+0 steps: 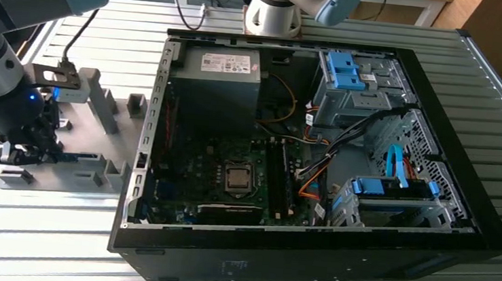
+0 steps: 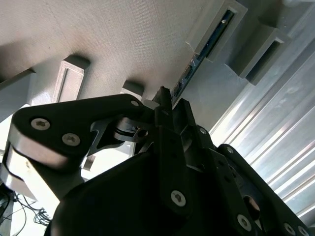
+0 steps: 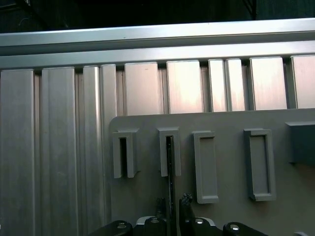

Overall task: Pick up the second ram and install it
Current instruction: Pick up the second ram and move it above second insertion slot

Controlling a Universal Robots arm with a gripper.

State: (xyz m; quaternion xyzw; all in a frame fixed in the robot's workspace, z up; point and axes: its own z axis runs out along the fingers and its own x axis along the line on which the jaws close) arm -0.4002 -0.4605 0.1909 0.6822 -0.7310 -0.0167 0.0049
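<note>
The arm's black gripper (image 1: 24,155) hung low over the pale grey slotted holder plate (image 1: 84,177) that lay on the ribbed aluminium surface (image 1: 43,231), at the exterior view's left of the case. In the first wrist view the second ram (image 3: 170,162), a thin dark board stick seen edge-on, stood in one raised grey socket of the plate. It ran straight down between the gripper (image 3: 172,202) tips. The jaws were parted, one on each side of the stick with a sliver of gap either way, so they straddled it without clamping, as far as that view showed. In the second wrist view the same stick (image 2: 204,49) led out of its socket into the gripper (image 2: 171,98). The socket kept the stick on its long edge, which left both flat faces free for a grasp.

The neighbouring socket (image 3: 123,155) and the two wider ones (image 3: 205,164) held nothing.

The open black computer case (image 1: 314,255) lay flat just beside the plate. On its board, the long dark memory slots (image 1: 277,177) sat beside the square processor socket (image 1: 239,179). Orange and black cables (image 1: 311,180) looped close to the slots on one side, and the case wall (image 1: 144,165) rose between plate and board. The bright blue plastic drive clips (image 1: 344,70) were well apart from the slots.
</note>
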